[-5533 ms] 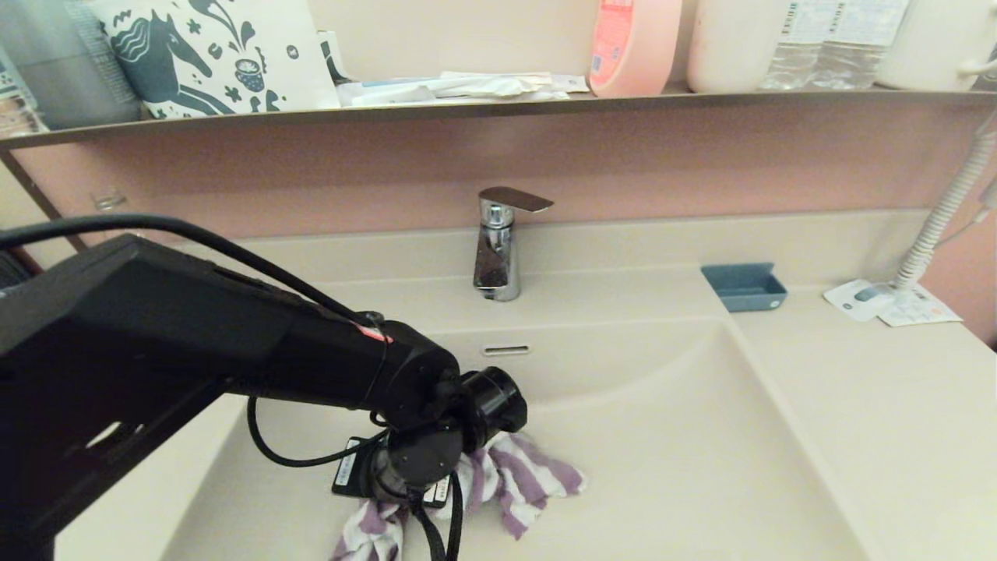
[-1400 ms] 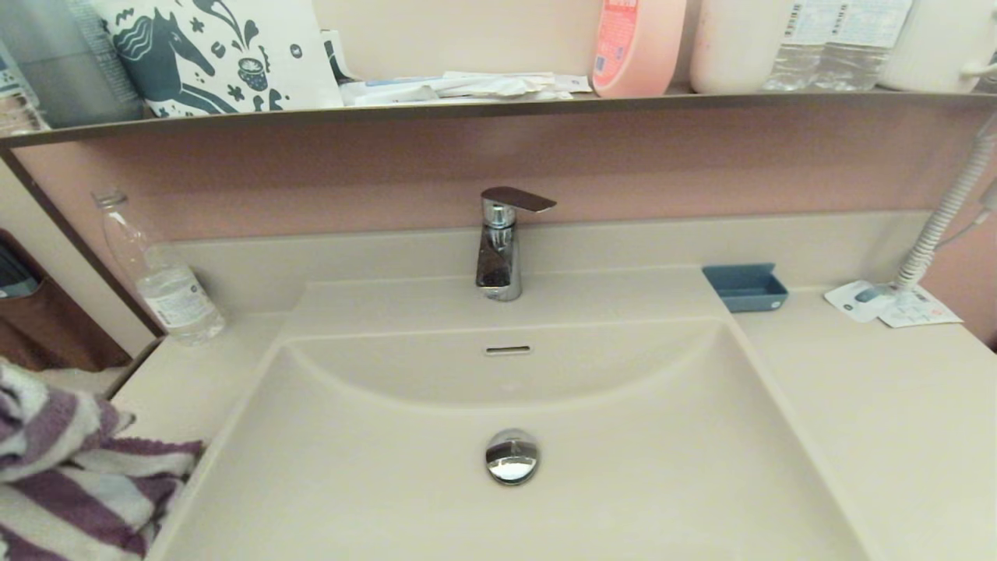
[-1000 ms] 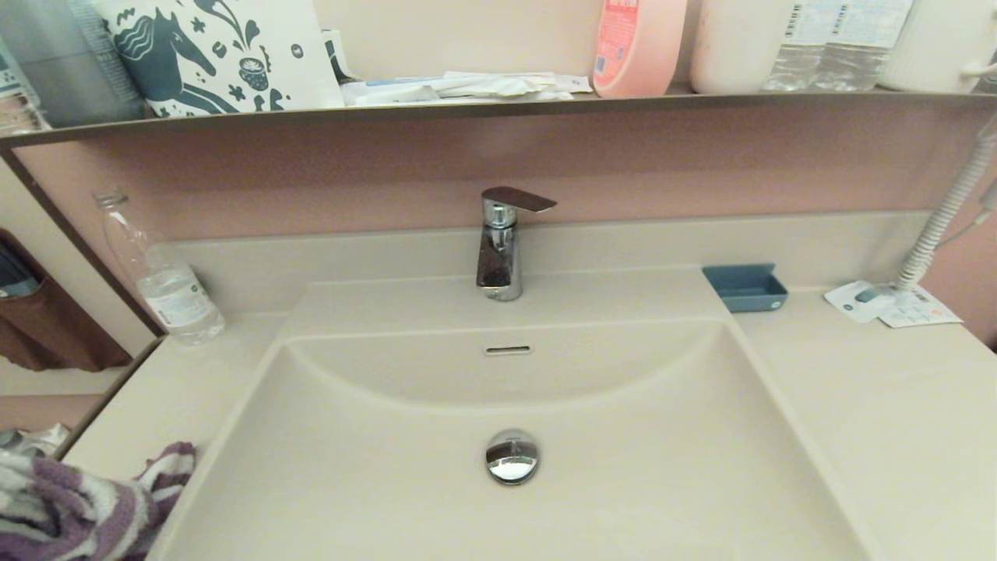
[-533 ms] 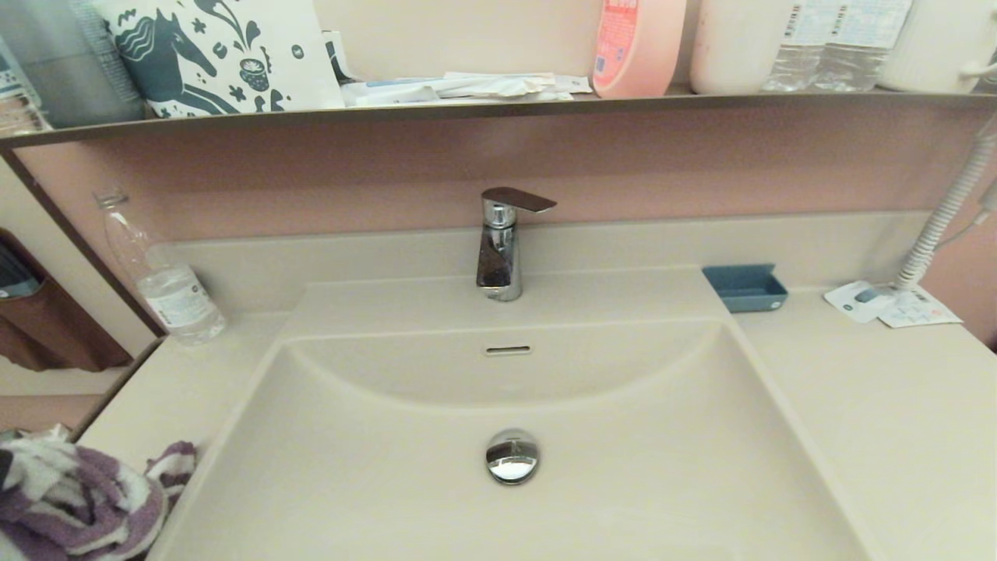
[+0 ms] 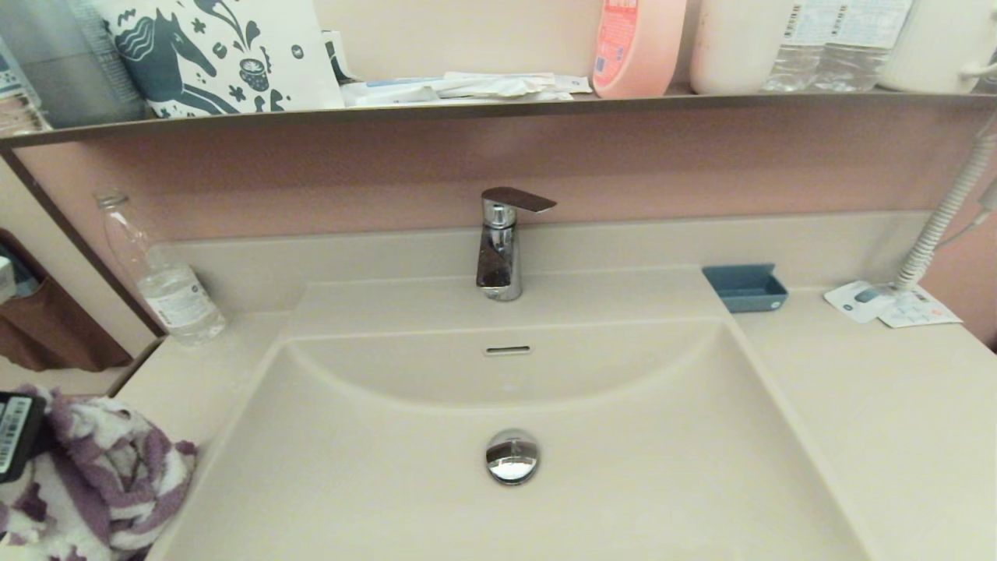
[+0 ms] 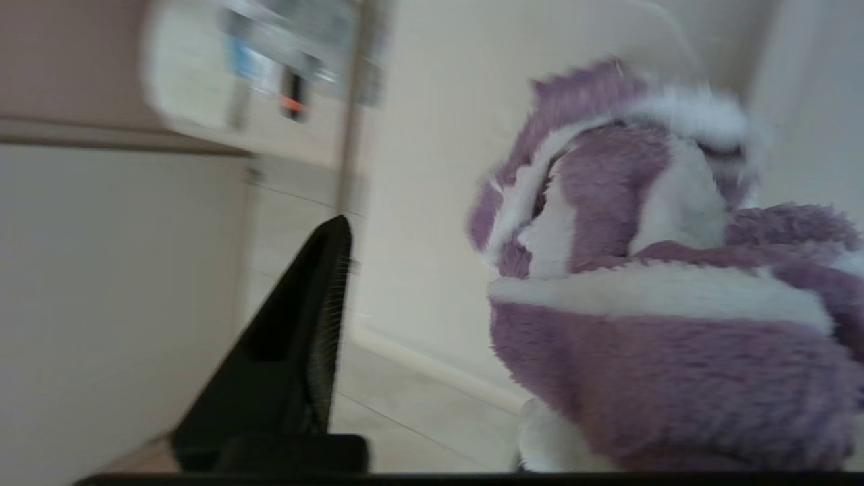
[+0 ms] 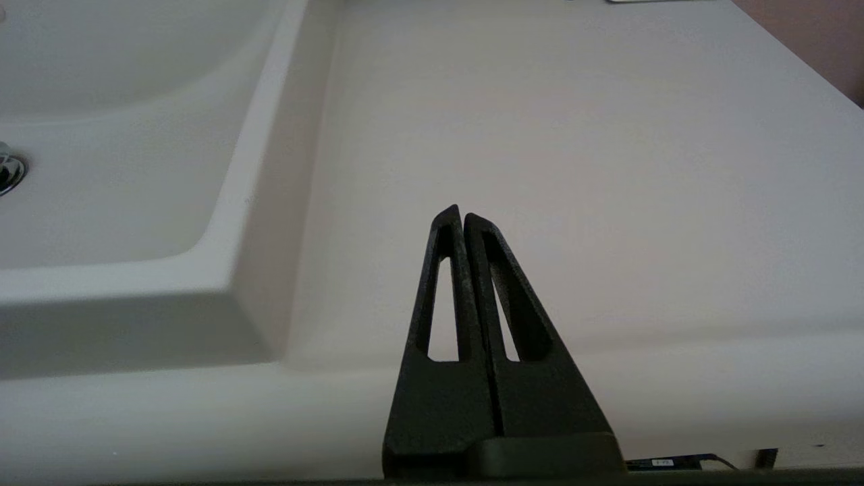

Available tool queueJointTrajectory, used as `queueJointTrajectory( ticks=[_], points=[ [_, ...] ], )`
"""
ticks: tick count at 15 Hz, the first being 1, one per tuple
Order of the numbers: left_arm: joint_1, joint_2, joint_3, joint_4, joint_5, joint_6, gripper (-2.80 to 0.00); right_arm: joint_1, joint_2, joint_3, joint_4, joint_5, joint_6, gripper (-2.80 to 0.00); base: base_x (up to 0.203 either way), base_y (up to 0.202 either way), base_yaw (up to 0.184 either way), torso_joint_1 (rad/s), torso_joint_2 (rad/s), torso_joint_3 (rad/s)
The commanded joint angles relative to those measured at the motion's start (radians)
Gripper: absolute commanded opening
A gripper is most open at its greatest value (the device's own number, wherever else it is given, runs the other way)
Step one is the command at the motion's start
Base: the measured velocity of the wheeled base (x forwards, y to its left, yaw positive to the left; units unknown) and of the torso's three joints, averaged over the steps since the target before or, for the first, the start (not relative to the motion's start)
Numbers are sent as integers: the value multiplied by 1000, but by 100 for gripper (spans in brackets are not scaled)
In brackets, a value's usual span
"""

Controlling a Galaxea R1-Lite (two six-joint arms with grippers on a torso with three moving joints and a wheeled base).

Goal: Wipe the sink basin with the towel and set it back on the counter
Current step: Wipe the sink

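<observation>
The purple and white striped towel [image 5: 105, 483] is bunched at the counter's [image 5: 187, 374] front left corner, beside the sink basin's [image 5: 639, 467] left rim; whether it rests there or hangs I cannot tell. Only a labelled black part of my left gripper [image 5: 15, 436] shows at the picture's left edge, against the towel. In the left wrist view the left gripper [image 6: 466, 236] is open: one finger [image 6: 317, 304] stands free, and the towel [image 6: 661, 337] covers the other. The basin holds only its chrome drain plug [image 5: 512, 456]. My right gripper [image 7: 462, 212] is shut and empty over the counter [image 7: 574, 135] right of the basin.
A chrome faucet [image 5: 498, 249] stands behind the basin. A clear water bottle [image 5: 160, 280] is at the counter's back left and a blue tray [image 5: 745, 287] at back right, with cards [image 5: 888, 302] and a coiled cord [image 5: 946, 206]. Above runs a dark-edged shelf [image 5: 498, 105] holding bottles. A brown cloth [image 5: 47, 335] hangs at far left.
The left arm has taken the towel out of the basin to the front left corner of the counter. Over the last second the towel bunched up and shifted slightly right, and the gripper's body came into view.
</observation>
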Motion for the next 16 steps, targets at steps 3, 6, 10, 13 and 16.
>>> queueJointTrajectory(
  ticks=[3, 6, 10, 13, 16],
  points=[
    [233, 34, -3, 3, -264, 64, 0, 0, 1, 0, 0, 0, 0, -280, 0, 0, 0, 0, 0, 0],
    [436, 46, -26, 2, -475, 210, 0, 0, 0, 0, 0, 0, 0, -280, 0, 0, 0, 0, 0, 0],
    [565, 48, 12, 2, -742, 319, 0, 0, 0, 0, 0, 0, 0, -280, 0, 0, 0, 0, 0, 0],
    [623, 73, 20, -1, -884, 341, 0, 0, 0, 0, 0, 0, 0, -280, 0, 0, 0, 0, 0, 0],
    [674, 83, 1, -1, -889, 464, 0, 0, 0, 0, 0, 0, 0, -280, 0, 0, 0, 0, 0, 0]
  ],
)
